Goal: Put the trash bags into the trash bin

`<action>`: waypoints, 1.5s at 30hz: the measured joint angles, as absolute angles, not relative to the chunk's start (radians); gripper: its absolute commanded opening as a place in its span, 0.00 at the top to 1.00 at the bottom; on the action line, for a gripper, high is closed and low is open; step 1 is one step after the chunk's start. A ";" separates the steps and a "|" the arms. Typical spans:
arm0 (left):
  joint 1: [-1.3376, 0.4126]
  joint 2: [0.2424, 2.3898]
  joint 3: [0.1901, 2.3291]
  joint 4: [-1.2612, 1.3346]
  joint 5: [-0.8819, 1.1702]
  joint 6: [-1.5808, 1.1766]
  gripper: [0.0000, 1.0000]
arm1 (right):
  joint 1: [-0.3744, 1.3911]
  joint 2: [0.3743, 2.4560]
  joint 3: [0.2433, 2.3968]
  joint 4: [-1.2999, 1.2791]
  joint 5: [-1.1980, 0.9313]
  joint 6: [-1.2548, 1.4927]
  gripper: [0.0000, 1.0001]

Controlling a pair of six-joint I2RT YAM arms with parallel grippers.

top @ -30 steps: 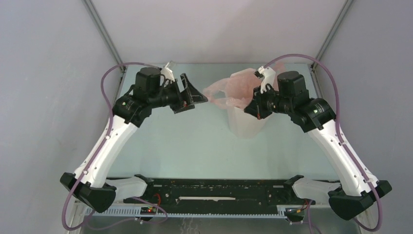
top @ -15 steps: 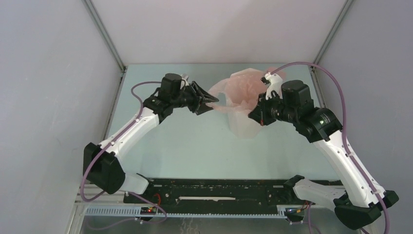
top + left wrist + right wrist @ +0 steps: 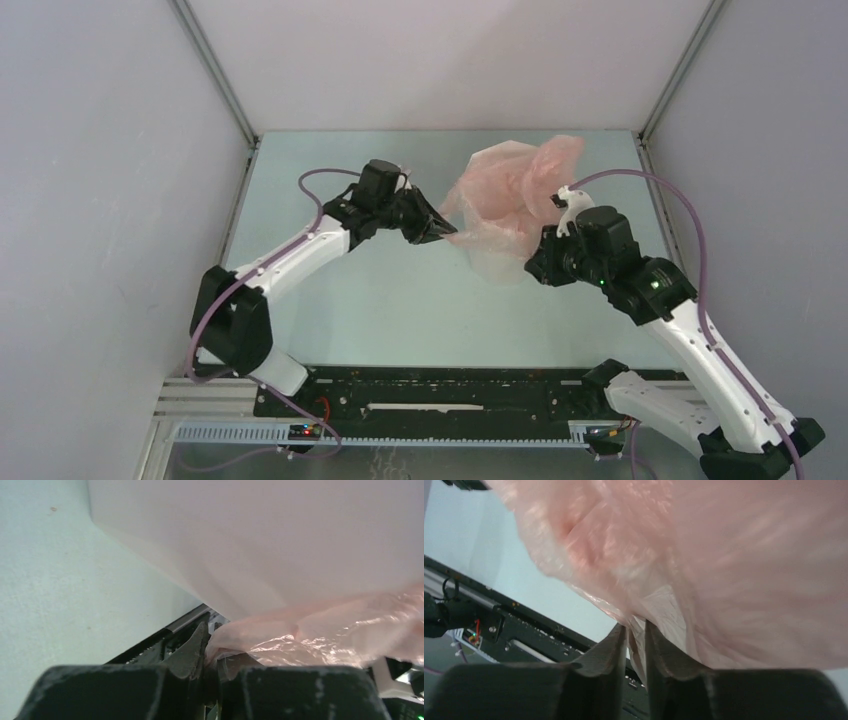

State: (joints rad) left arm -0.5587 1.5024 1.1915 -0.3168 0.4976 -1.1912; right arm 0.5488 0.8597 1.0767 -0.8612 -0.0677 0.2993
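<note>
The pale-pink trash bag [image 3: 505,195] is draped and puffed up over the top of the white trash bin [image 3: 497,268], whose lower wall shows beneath it. My left gripper [image 3: 445,230] is at the bag's left edge. In the left wrist view its jaws [image 3: 212,655] are shut on a fold of the pink film [image 3: 325,630], right beside the bin wall [image 3: 250,540]. My right gripper [image 3: 533,265] is at the bag's near right side. In the right wrist view its jaws [image 3: 636,630] stand slightly apart, and the film [image 3: 699,555] hangs loose in the gap.
The bin stands right of centre on the pale-green table [image 3: 380,300]. Grey walls [image 3: 110,200] close in both sides and the back. A black rail [image 3: 440,390] runs along the near edge between the arm bases.
My left arm reached right and its open jaws closed on the bag's left edge. My right arm drew back toward the near side and its jaws loosened. The bag spread wider over the bin.
</note>
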 measured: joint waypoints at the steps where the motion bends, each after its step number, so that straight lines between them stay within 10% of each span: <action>1: -0.559 1.523 1.192 -0.318 0.497 -1.177 0.90 | 0.543 0.868 1.068 -0.855 -0.059 0.307 0.58; 10: -0.561 1.600 1.251 -0.365 0.492 -1.101 0.92 | 0.510 0.883 1.153 -0.918 -0.065 0.320 0.26; 26: -0.561 1.618 1.324 -0.395 0.523 -1.064 0.92 | 0.635 1.177 1.759 -1.081 0.287 0.227 0.23; 31: -0.561 1.626 1.324 -0.406 0.527 -1.063 0.93 | 0.728 1.377 1.829 -1.082 0.470 0.167 0.33; 36: -0.561 1.636 1.339 -0.408 0.527 -1.063 0.94 | 0.740 1.439 1.827 -1.109 0.604 0.128 0.72; 45: -0.539 1.637 1.339 -0.410 0.526 -1.053 0.95 | 0.630 1.188 1.608 -1.032 0.523 0.089 0.80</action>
